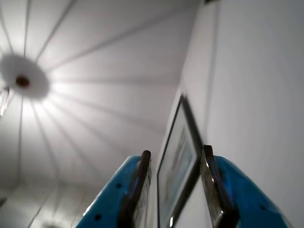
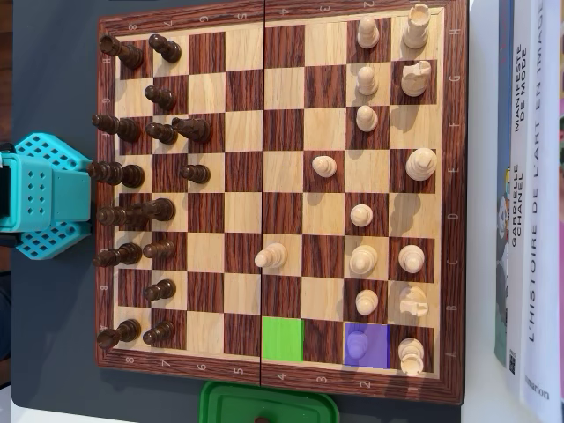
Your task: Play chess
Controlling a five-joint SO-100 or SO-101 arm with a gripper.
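Observation:
The wooden chessboard (image 2: 456, 220) fills the overhead view. Dark pieces (image 2: 159, 209) stand in the left columns and light pieces (image 2: 411, 258) on the right side. One light piece (image 2: 270, 256) stands near the board's middle, and a light pawn (image 2: 324, 165) is right of centre. A green-marked square (image 2: 282, 339) and a purple-marked square (image 2: 366, 345) lie in the bottom row. My gripper (image 1: 176, 151) points up at the ceiling in the wrist view, with blue jaws apart and nothing between them. Only a teal arm part (image 2: 44, 194) shows left of the board.
Books (image 2: 529, 194) lie along the right of the board. A green container (image 2: 269, 405) sits below its bottom edge. In the wrist view there is a framed picture (image 1: 178, 161) on a white wall and a ceiling fitting (image 1: 22, 80).

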